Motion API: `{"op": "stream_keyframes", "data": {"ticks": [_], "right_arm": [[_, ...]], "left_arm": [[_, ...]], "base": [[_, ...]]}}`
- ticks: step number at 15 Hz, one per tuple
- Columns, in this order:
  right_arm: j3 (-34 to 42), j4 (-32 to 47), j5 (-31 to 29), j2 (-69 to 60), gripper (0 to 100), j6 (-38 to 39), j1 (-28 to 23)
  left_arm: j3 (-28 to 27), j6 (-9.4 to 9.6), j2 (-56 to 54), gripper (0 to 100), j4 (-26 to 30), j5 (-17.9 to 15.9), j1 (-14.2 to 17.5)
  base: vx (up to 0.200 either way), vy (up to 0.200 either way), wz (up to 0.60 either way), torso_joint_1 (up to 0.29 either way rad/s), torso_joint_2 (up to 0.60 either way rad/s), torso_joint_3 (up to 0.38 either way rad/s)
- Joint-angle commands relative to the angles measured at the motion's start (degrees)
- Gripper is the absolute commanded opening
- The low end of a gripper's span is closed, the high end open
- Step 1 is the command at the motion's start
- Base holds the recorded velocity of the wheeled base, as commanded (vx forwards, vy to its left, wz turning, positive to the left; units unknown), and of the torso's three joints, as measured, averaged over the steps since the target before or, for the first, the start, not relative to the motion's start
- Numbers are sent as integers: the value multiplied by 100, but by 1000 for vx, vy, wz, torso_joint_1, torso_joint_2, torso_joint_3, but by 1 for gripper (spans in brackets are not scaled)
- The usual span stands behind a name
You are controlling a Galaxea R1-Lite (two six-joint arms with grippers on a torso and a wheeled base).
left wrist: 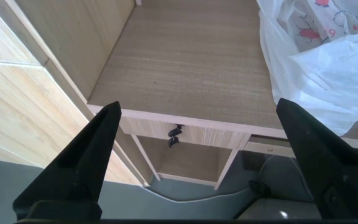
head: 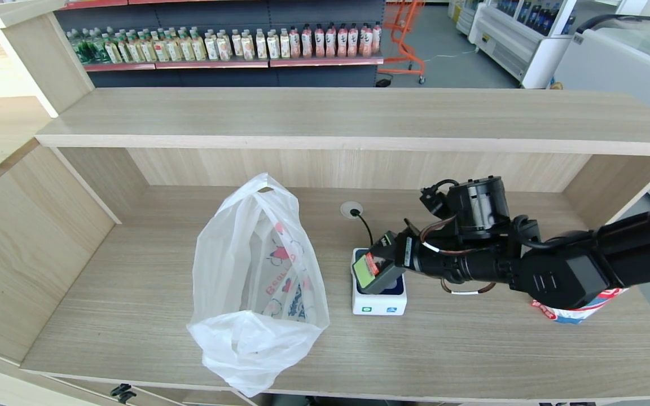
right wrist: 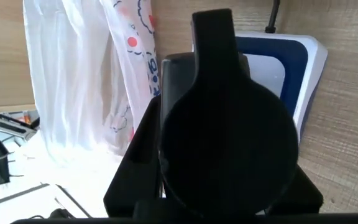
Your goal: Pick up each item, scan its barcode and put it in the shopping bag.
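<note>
While the right hand (head: pixel 387 256) hides much of the small dark pump bottle it pinches over the scanner (head: pixel 378 304), one face shows green and red; left hand (left wrist: pixel 199 111) spread

Bag (head: pixel 257 270), scanner (head: pixel 378 305), pump bottle, packet (head: pixel 576 313) — one each

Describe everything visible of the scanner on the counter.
The scanner is a small white box with a blue top and green and blue marks on its front. It sits flat on the wooden counter, right of the bag, not touching it. A black cable runs from its back to a hole in the counter. The right gripper holds a green-faced item over it, hiding part of the top.
</note>
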Motion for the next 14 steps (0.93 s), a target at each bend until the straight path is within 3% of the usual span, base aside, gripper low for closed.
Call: {"op": "stream_keyframes", "data": {"ticks": [1,3,5,7,10,14], "right_arm": [[-153,-21,15,-477,0,104,18],[-39,-3,-38,-1276,0,-159,44],[356,41,-47,-2164,0,-1487,-176],[805,-21,-29,-2551,0,-2181,-369],[1578,-21,-20,-3096,0,-2172,-369],[1938,-21,-12,-3403,0,-2111,-369]], "left_arm": [[0,-1,-2,100,1,1,10],[0,-1,-2,100,1,1,1],[0,-1,-2,100,1,1,10],[0,-1,-2,100,1,1,1],[0,-1,-2,100,1,1,1],[0,-10,-2,100,1,1,1]], "base": [[0,0,0,0,0,0],[0,0,0,0,0,0],[0,0,0,0,0,0],[0,0,0,0,0,0],[0,0,0,0,0,0],[-50,0,0,1,2,1]]}}
